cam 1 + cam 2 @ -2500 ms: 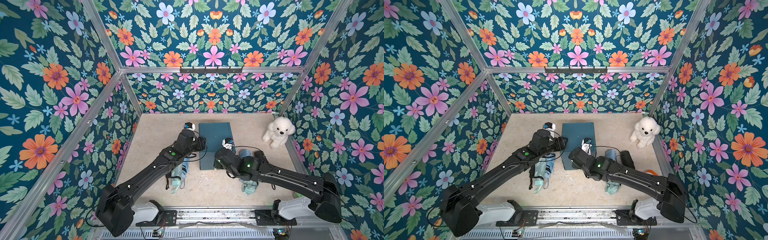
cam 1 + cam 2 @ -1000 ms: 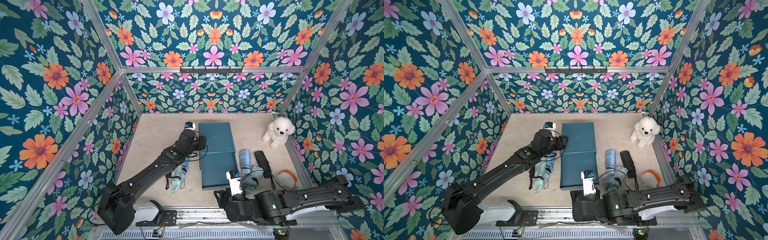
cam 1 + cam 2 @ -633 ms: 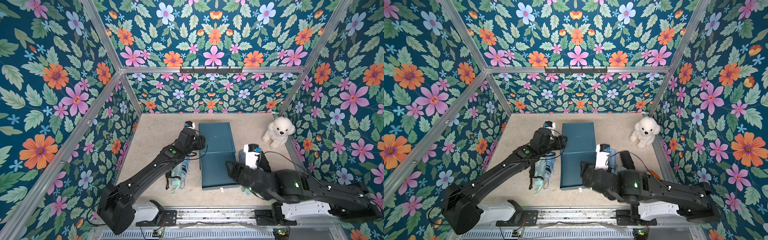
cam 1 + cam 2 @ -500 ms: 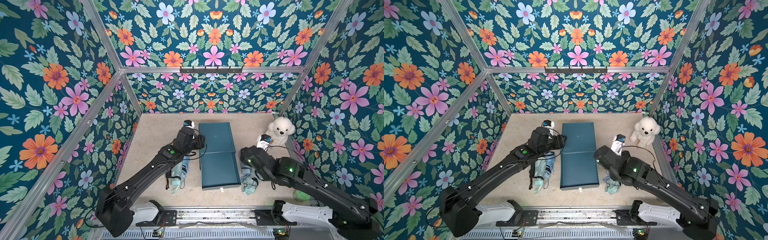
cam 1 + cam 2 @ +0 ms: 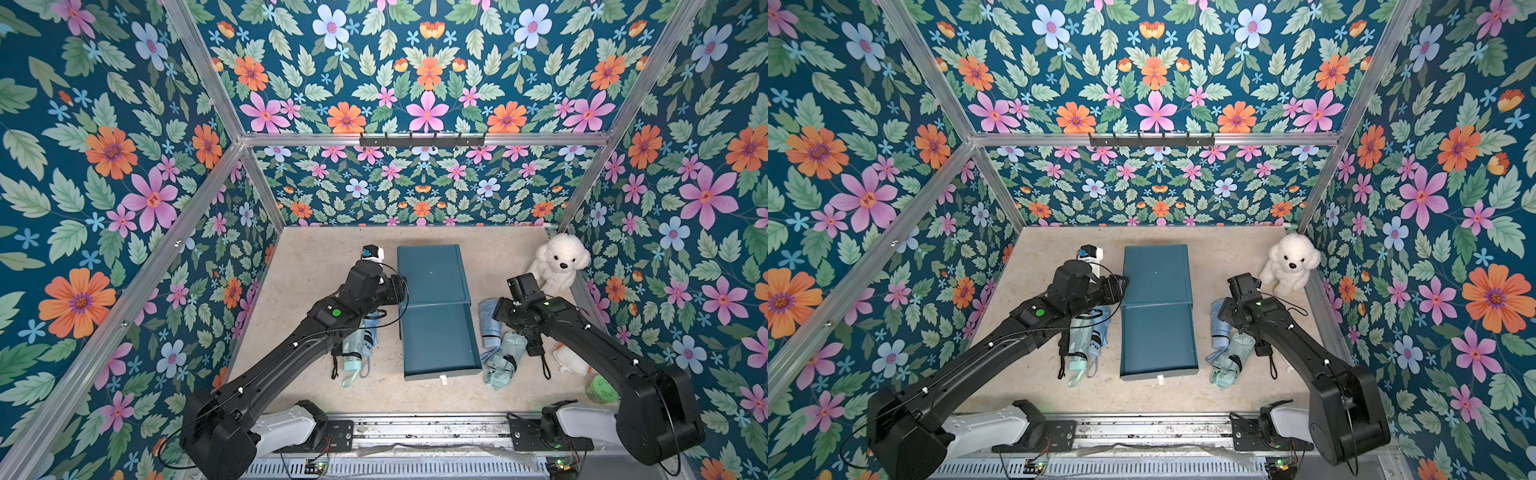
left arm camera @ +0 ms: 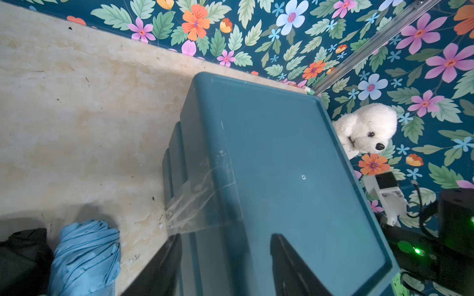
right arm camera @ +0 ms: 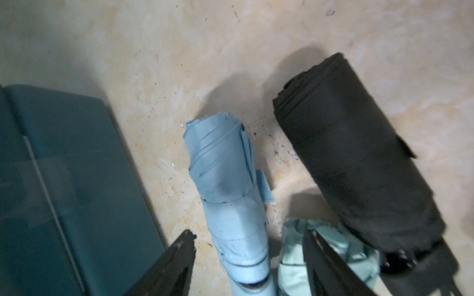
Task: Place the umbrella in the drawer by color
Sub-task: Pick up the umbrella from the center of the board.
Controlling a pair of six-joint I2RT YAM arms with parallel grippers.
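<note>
Hovering right gripper above the light blue umbrella, jaws spread and empty.

The light blue umbrella lies on the table just beside the pulled-out drawer, framed between the spread jaws in the right wrist view. A mint umbrella lies under one jaw, with a black umbrella beyond it. The left gripper straddles the top side edge of the cabinet, jaws apart; whether it pinches that edge cannot be told.
</note>
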